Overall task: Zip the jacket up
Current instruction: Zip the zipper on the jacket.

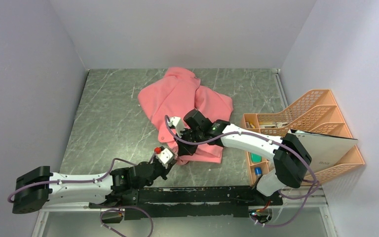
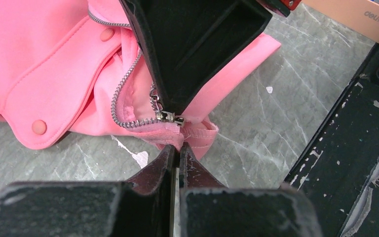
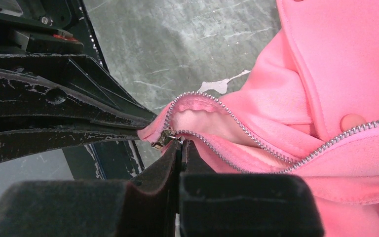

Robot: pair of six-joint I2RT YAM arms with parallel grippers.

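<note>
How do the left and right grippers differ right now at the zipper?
The left gripper pinches the jacket at its pink hem below the zipper end; the right gripper is closed on the metal slider. The left points in from the near edge, the right from the right side. Both are shut, tips nearly meeting.

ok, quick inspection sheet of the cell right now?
Surface: grey marbled table, white scuffs.
Job's things: pink jacket crumpled; zipper open, zipper pull at the bottom hem.
Clutter: orange desk organiser at the right edge.
Grippers: left gripper shut on the jacket hem; right gripper shut on the zipper pull.
Cables: purple cables looped along both arms.
Surroundings: white walls on three sides.
</note>
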